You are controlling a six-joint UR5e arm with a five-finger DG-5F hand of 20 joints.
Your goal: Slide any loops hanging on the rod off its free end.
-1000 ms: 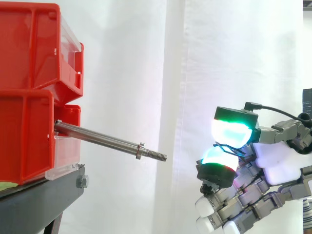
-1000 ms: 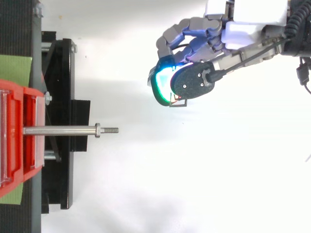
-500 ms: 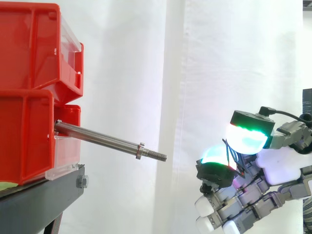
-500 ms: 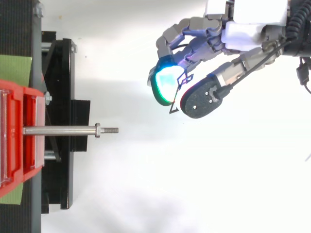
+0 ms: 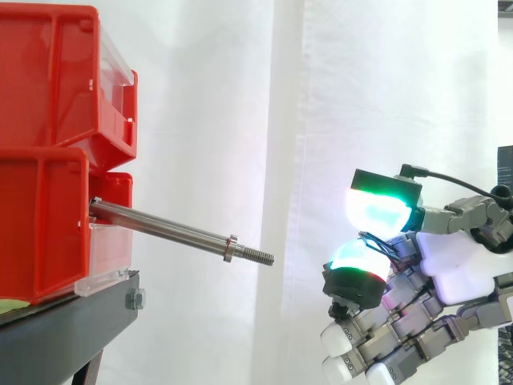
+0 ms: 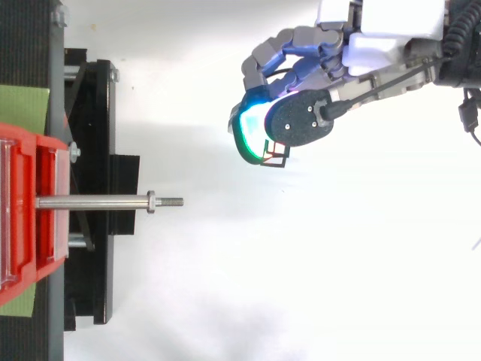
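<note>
A steel rod [image 5: 168,229] sticks out of the lower red bin [image 5: 40,224] and slopes down to a threaded free end on the right; no loop hangs on it. In the top view the rod [image 6: 98,202] points right, with a nut near its tip. My hand [image 5: 453,269] hovers to the right of the free end, apart from it and slightly lower. Its thumb and a green-glowing fingertip [image 5: 357,261] pinch a small thin dark loop [image 6: 276,157], which sticks out from between the pads. The hand [image 6: 301,124] lies beyond the rod's tip and off its line.
Two red bins [image 5: 56,80] are stacked on a black stand [image 6: 94,150] at the left. A white curtain hangs behind. A gap of free room lies between the rod's tip and my hand.
Half a second ago the thumb had swung away from the glowing fingertip, with the loop showing between them. It has now come back down onto that fingertip. The rod has not moved.
</note>
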